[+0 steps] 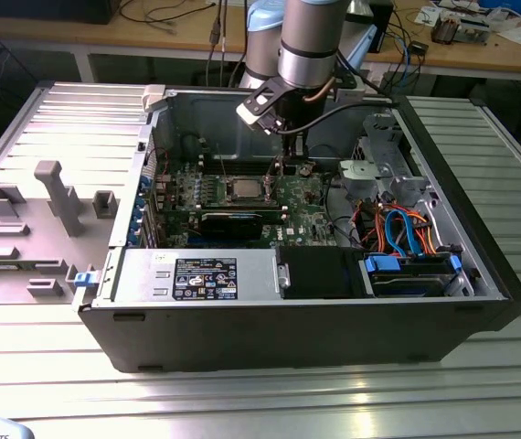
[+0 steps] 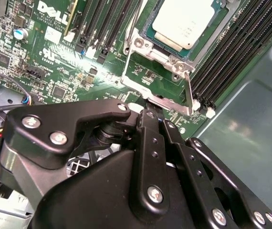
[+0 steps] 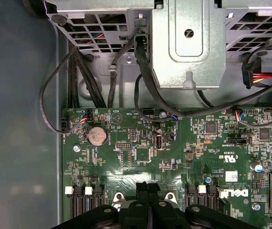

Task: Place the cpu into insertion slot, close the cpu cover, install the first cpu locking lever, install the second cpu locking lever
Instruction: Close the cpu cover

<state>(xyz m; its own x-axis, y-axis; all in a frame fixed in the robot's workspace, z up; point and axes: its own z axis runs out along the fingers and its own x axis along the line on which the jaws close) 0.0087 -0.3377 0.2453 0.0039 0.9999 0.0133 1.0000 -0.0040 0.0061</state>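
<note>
One gripper (image 2: pixel 151 114) hangs over the green motherboard (image 3: pixel 102 164) inside the open computer case (image 1: pixel 288 338), at the upper middle of the exterior view. Its two fingers (image 3: pixel 142 191) are pressed together with no gap, and the tips are just beside the socket's edge. The cpu (image 2: pixel 186 24) lies flat in its socket, and the cpu cover (image 2: pixel 172 57) stands open beside it as a grey frame. A thin locking lever (image 2: pixel 189 93) stands tilted up beside the socket. Whether the fingertips touch it I cannot tell.
</note>
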